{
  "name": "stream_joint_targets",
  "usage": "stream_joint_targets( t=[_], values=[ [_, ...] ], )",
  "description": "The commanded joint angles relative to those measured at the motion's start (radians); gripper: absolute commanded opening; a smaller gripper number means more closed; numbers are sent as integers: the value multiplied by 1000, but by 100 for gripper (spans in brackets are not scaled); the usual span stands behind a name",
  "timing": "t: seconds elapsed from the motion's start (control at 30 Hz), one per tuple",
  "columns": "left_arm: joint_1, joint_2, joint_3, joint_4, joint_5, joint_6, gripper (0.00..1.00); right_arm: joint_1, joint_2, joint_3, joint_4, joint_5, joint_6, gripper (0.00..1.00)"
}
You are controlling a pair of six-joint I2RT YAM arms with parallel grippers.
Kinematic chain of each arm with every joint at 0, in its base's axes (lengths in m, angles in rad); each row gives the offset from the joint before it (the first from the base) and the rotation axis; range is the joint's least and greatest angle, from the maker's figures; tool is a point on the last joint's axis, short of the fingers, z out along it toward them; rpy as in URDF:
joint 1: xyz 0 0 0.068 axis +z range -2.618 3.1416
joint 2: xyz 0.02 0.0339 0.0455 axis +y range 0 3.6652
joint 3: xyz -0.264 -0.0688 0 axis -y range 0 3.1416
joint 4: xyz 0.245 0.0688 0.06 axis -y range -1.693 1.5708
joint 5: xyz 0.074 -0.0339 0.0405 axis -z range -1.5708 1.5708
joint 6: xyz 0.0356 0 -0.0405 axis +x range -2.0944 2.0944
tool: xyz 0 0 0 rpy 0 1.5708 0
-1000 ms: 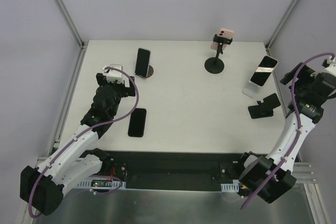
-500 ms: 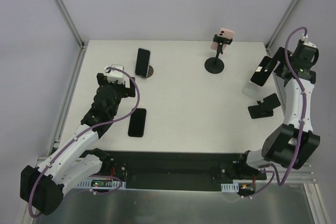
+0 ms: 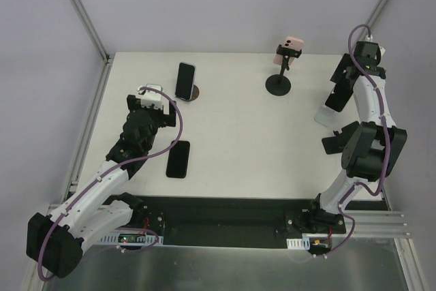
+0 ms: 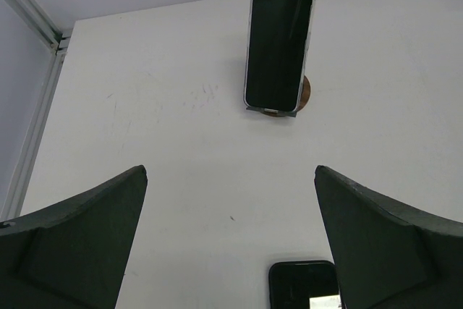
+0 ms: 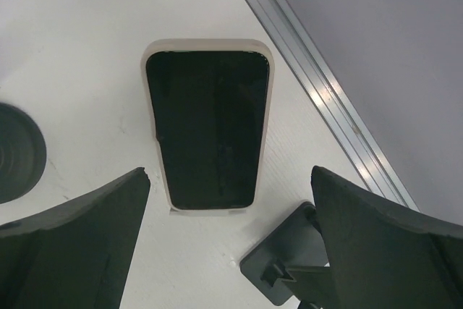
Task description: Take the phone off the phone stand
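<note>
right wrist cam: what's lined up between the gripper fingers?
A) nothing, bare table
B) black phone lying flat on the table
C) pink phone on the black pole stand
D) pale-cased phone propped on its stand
D: the pale-cased phone sits propped straight ahead of the open right gripper, with neither finger touching it.

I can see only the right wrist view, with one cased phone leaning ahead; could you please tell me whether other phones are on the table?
Observer: Yes, a pink phone is clamped atop a pole stand at the far edge.
Operator: Thank you. Is anything over on the left?
Observer: A dark phone leans on a round stand ahead of the left gripper, which is open.
Operator: Is any phone already off a stand?
Observer: A third phone lies flat on the table, near the left arm.
</note>
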Motion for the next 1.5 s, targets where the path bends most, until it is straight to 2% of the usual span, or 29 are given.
stream_joint_targets(
  t=[0.0,0.33,0.7,1.23,1.47],
  values=[
    [-3,6,13,15,-7,19,99,17,42,57,-16,81,34,96],
    [-3,17,13,15,13,9,99,35,67,29,80,60,42,96],
    [-3,27,13,15,14,14,99,37,119,52,62,127,48,96],
    [-3,32,16,14,25,17,99,35,150,29,96,95,36,99],
    [-1,35,19,9,28,14,99,23,125,-20,123,66,31,84]
  ],
)
